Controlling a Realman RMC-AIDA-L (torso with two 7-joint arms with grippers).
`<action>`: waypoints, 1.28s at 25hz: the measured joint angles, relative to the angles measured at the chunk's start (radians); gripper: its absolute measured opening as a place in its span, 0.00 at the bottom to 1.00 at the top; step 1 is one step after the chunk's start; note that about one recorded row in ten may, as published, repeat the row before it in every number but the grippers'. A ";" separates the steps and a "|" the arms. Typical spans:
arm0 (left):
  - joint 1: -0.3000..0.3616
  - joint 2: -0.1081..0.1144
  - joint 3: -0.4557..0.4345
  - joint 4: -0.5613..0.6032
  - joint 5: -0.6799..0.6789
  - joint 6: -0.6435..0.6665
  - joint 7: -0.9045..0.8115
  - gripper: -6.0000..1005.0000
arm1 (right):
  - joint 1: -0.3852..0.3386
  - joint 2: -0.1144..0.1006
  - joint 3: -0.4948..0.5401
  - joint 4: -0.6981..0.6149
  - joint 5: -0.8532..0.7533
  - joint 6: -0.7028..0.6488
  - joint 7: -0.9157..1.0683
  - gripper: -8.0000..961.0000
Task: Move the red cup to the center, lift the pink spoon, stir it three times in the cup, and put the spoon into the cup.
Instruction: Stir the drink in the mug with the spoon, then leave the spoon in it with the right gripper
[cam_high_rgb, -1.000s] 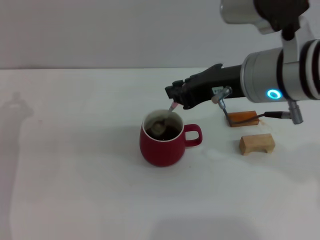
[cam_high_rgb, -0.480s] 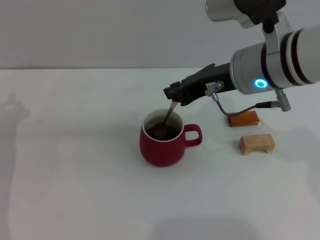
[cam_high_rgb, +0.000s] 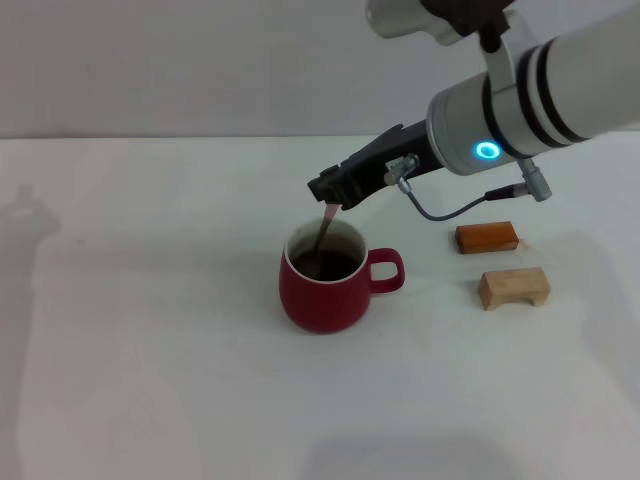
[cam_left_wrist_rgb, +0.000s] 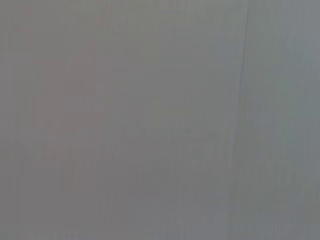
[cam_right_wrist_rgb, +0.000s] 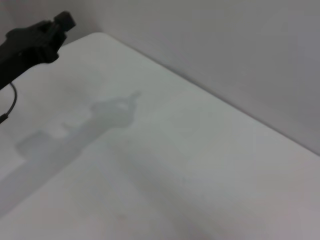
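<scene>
Right pincer (cam_high_rgb: 329, 193) shifted left — slim pink spoon (cam_high_rgb: 324, 227) in glossy red cup (cam_high_rgb: 322, 279).

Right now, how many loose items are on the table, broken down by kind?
Dark-red ceramic mug: 1
Slim metal spoon with pale pink handle, held by the right gripper, standing in the mug: 1
Small wooden blocks, one orange-brown, one pale: 2
Total: 4
</scene>
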 joint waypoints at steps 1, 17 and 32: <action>0.000 0.000 0.000 0.000 0.000 0.000 0.000 0.00 | 0.010 0.000 0.000 -0.006 0.001 0.006 0.000 0.15; 0.001 -0.003 -0.001 0.000 -0.002 0.001 0.000 0.00 | 0.081 -0.002 0.024 -0.087 -0.065 0.015 -0.003 0.15; 0.006 -0.002 -0.001 0.000 -0.001 0.001 0.000 0.00 | 0.117 0.001 0.028 -0.064 -0.037 0.151 0.004 0.15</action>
